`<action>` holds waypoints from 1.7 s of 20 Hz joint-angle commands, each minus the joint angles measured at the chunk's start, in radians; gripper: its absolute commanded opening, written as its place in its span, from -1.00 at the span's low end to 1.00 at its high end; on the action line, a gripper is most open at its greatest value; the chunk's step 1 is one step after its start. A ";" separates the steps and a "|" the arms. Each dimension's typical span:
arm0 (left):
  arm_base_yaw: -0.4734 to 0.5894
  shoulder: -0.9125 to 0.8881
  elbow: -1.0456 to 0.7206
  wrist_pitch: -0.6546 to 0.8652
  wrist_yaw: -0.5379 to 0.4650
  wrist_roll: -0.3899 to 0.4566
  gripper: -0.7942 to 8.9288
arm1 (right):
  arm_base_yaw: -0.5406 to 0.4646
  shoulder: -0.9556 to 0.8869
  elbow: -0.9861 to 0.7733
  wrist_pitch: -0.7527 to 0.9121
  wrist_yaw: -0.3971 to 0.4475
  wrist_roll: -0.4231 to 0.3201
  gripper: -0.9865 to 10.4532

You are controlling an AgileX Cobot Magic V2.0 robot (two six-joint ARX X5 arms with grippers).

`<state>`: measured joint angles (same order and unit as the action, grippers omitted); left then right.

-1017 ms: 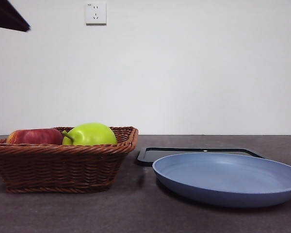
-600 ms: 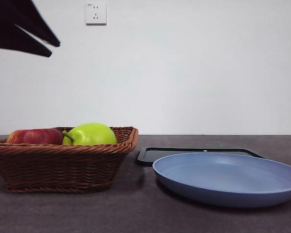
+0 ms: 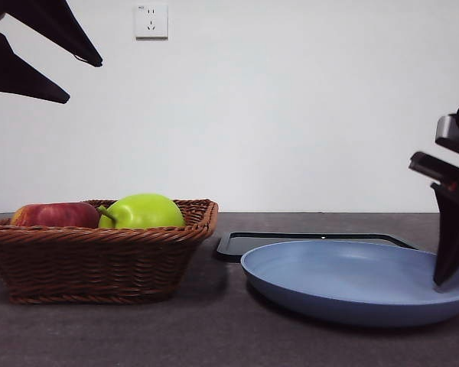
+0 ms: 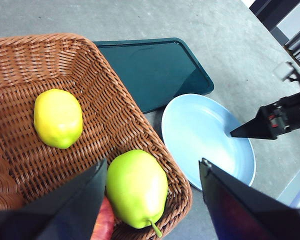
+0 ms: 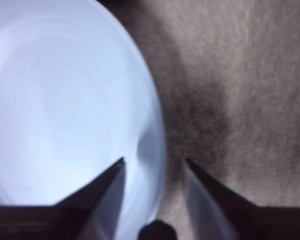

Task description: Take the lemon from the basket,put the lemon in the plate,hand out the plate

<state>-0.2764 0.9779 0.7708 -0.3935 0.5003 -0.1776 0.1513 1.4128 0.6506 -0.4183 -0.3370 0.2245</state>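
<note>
The lemon (image 4: 57, 118) lies in the wicker basket (image 4: 115, 107), apart from a green pear-like fruit (image 4: 136, 187). In the front view the basket (image 3: 99, 260) hides the lemon. My left gripper (image 4: 153, 162) is open and empty, high above the basket's near side; it shows at the front view's top left (image 3: 84, 81). The light blue plate (image 3: 352, 279) sits to the right of the basket. My right gripper (image 5: 154, 161) is open, with its jaws either side of the plate's right rim (image 5: 157, 125). It shows at the front view's right edge (image 3: 444, 275).
A red apple (image 3: 53, 215) and the green fruit (image 3: 144, 211) rise above the basket rim. A flat black tray (image 3: 314, 240) lies behind the plate, next to the basket. The grey table (image 3: 214, 336) runs in front.
My left gripper has come further in from the top left and its jaws have spread. My right gripper has come in from the right and down to the plate's rim.
</note>
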 commanded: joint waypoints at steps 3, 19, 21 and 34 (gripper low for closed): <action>-0.006 0.008 0.011 0.003 0.000 -0.005 -0.17 | 0.003 0.021 0.013 0.021 0.002 0.014 -0.81; -0.074 0.312 0.341 -0.139 -0.239 0.106 -0.02 | 0.002 -0.351 0.013 -0.171 -0.004 0.021 -0.82; -0.093 0.428 0.439 -0.189 -0.296 0.142 -0.02 | 0.002 -0.380 0.013 -0.175 -0.005 0.021 -0.82; -0.140 0.924 0.607 -0.204 -0.422 0.206 -0.02 | 0.002 -0.393 0.013 -0.201 -0.002 0.010 -0.82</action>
<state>-0.4088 1.8858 1.3602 -0.6003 0.0807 0.0158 0.1505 1.0157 0.6544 -0.6312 -0.3374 0.2417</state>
